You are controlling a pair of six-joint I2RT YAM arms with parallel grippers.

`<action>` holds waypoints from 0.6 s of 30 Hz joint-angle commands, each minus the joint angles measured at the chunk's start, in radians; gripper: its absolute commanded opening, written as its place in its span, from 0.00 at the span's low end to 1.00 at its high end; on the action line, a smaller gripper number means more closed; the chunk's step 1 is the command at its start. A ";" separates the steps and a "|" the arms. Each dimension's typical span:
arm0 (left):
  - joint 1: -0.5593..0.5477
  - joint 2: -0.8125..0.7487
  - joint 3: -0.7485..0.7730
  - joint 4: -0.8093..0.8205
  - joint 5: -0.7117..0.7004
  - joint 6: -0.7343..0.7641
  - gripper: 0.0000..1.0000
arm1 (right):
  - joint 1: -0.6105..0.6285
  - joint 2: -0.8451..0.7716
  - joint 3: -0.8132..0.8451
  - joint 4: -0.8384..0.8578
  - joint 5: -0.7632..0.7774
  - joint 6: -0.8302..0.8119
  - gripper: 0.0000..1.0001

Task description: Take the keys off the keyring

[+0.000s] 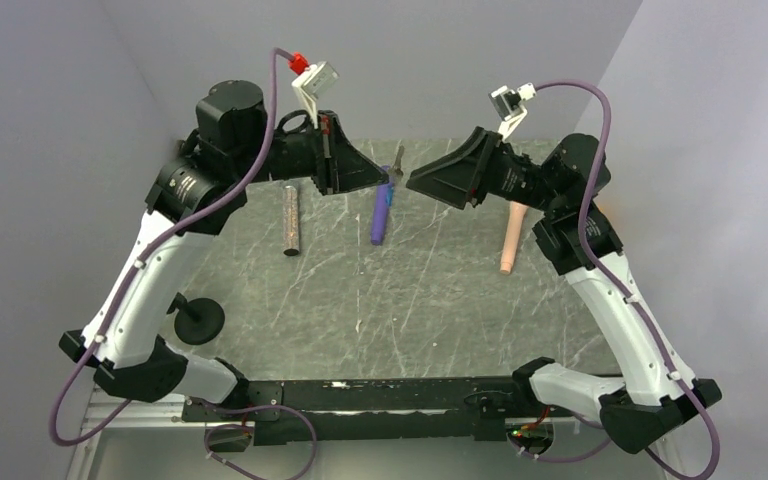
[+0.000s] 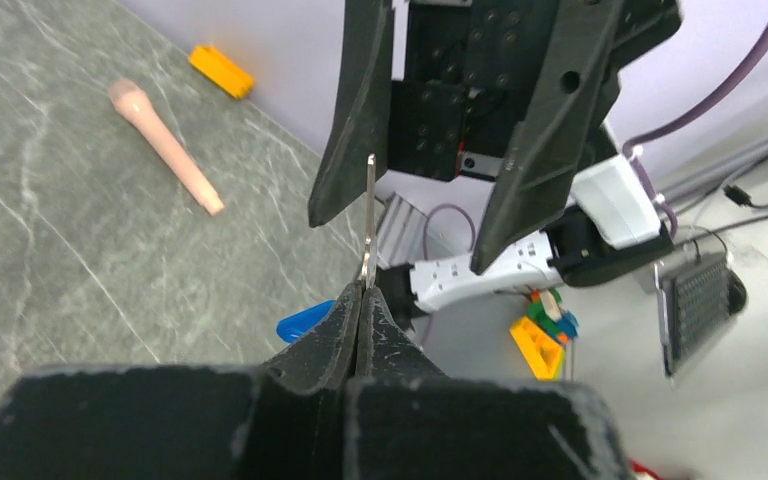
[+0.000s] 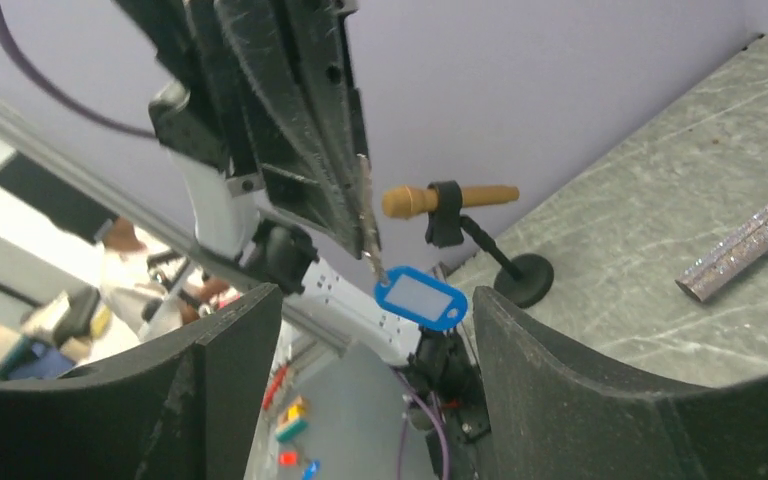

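Note:
My left gripper [image 2: 362, 290] is shut on a thin grey metal key [image 2: 369, 225] that stands up out of its closed fingertips. The keyring's blue plastic tag [image 2: 305, 322] hangs just beside those tips. In the right wrist view the same blue tag [image 3: 420, 298] dangles from the key [image 3: 368, 215] below the left fingers. My right gripper [image 3: 372, 305] stands open, its fingers on either side of the tag and apart from it. From above, the left gripper [image 1: 385, 180] and right gripper [image 1: 412, 185] face each other tip to tip over the back of the table.
A purple wand [image 1: 380, 215] lies under the grippers. A glittery cylinder [image 1: 290, 220] lies to the left, a peach cylinder [image 1: 510, 238] to the right. A small microphone stand with a black base [image 1: 198, 320] stands at the left front. Walls close in the back and sides.

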 commanded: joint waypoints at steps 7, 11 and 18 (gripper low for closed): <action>0.004 0.113 0.149 -0.280 0.202 0.119 0.00 | 0.002 0.043 0.191 -0.499 -0.203 -0.414 0.66; 0.005 0.123 0.134 -0.276 0.236 0.098 0.00 | 0.010 0.052 0.206 -0.564 -0.195 -0.467 0.58; 0.002 0.129 0.104 -0.250 0.267 0.075 0.00 | 0.029 0.069 0.220 -0.603 -0.190 -0.503 0.52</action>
